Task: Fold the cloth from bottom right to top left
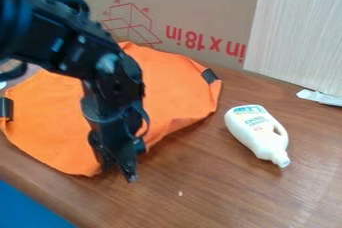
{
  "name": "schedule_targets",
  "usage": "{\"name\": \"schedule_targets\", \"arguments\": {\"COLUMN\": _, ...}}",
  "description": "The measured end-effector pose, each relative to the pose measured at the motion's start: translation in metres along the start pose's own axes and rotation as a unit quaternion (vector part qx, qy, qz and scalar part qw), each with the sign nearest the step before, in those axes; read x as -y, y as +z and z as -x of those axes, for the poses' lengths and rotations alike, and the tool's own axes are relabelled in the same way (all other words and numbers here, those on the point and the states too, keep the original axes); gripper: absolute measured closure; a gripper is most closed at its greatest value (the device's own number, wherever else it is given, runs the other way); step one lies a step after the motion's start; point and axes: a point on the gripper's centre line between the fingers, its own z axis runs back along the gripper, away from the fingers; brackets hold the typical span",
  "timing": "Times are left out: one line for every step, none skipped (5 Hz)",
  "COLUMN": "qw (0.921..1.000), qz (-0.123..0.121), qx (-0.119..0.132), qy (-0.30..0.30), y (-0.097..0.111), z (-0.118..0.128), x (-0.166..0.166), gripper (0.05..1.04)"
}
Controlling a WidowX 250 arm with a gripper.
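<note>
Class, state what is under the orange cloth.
The wooden tabletop shows around the orange cloth and seems to run beneath it; anything else under there would be covered, so it cannot be seen.

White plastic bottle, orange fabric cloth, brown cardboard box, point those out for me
White plastic bottle [250, 133]: camera view, on its body below the label.
Orange fabric cloth [177, 94]: camera view, on fabric toward the bottle.
Brown cardboard box [194, 3]: camera view, on its face above red print.

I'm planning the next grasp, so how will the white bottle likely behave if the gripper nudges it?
The white bottle lies on its side, so it probably can't topple. Its flattened body and loop handle suggest it would slide or pivot rather than roll far. The smooth surface may be somewhat slippery.
</note>
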Motion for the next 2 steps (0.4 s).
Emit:
{"name": "schedule_targets", "arguments": {"qw": 0.9994, "qz": 0.028, "qx": 0.003, "qy": 0.018, "y": 0.024, "z": 0.000, "x": -0.026, "gripper": 1.023}}
{"name": "schedule_targets", "arguments": {"qw": 0.9981, "qz": 0.053, "qx": -0.026, "qy": 0.018, "y": 0.038, "z": -0.003, "x": -0.060, "gripper": 1.024}}
